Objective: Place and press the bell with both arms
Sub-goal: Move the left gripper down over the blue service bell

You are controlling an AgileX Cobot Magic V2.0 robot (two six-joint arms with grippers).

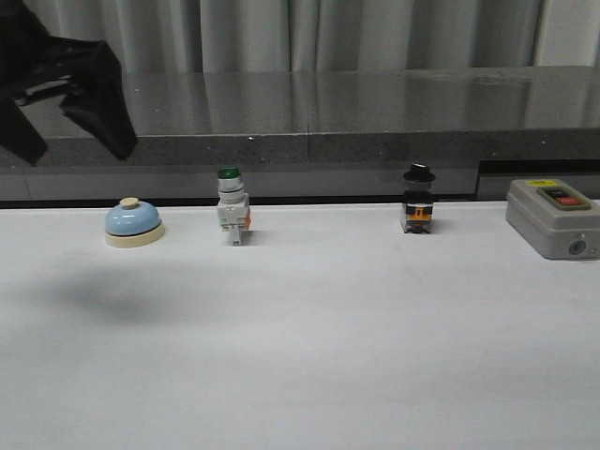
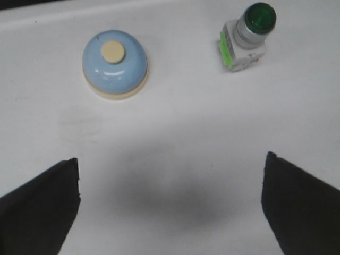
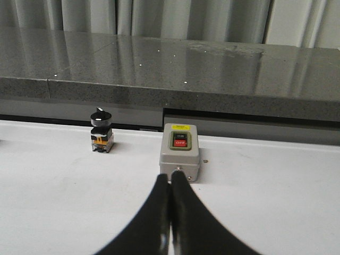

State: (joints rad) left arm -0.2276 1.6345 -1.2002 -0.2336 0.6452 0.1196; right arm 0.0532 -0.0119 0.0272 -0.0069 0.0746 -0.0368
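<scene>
Simply glossy blue domed bell

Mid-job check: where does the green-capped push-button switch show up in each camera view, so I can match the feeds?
Front view: the green-capped switch stands upright on the table, left of centre, right of the bell.
Left wrist view: seen from above, beyond the open left gripper, apart from the bell.
Right wrist view: not in it; only the black-capped switch and grey switch box appear, past the shut right gripper.
Shared landmark: the bell, front and left wrist views.

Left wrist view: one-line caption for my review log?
Open left hand hovers above the table, blue bell and green-capped switch ahead.
</scene>
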